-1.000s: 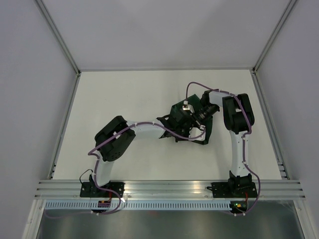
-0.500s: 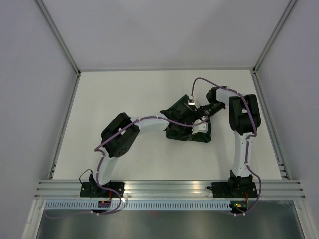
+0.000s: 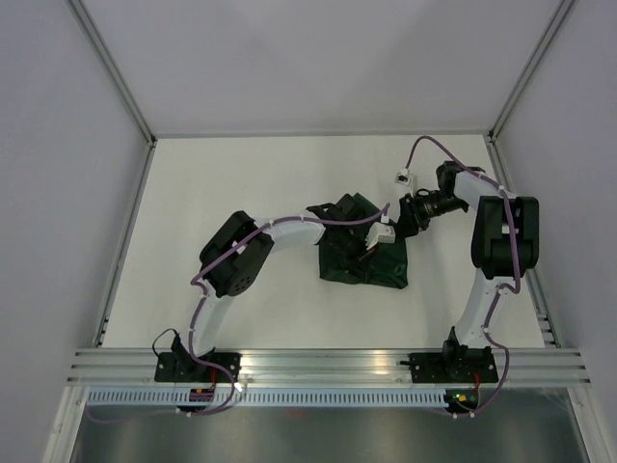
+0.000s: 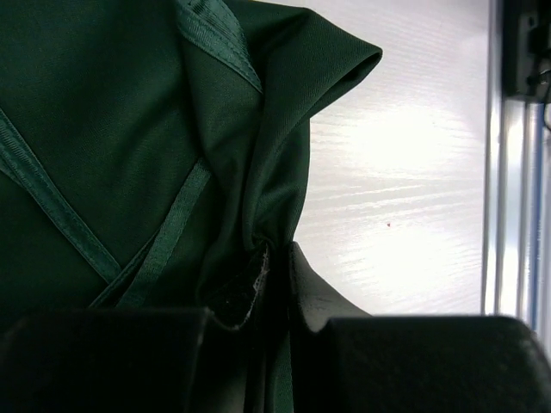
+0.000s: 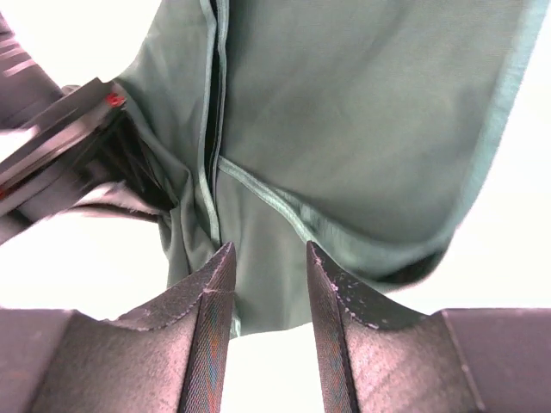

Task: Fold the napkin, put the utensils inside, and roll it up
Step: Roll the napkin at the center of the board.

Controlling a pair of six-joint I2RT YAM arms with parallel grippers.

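The dark green napkin [image 3: 359,268] lies bunched and partly folded right of the table's middle. My left gripper [image 3: 369,248] reaches over it from the left. In the left wrist view its jaws [image 4: 276,258] are pressed together on a gathered fold of the napkin [image 4: 129,112]. My right gripper [image 3: 398,220] hangs just off the cloth's far right corner. Its jaws [image 5: 269,251] stand apart with nothing between them, and the napkin [image 5: 362,112] hangs beyond the tips. The utensils are out of view.
The white table [image 3: 241,193] is bounded by white walls on three sides. An aluminium rail [image 3: 328,365] carrying both arm bases runs along the near edge, and it shows as the rail [image 4: 516,172] in the left wrist view. The left arm's wrist [image 5: 52,163] shows beside the cloth.
My right gripper opened, let go of the napkin and drew back to the right. My left gripper closed on its fold, and the cloth now lies lower and flatter.
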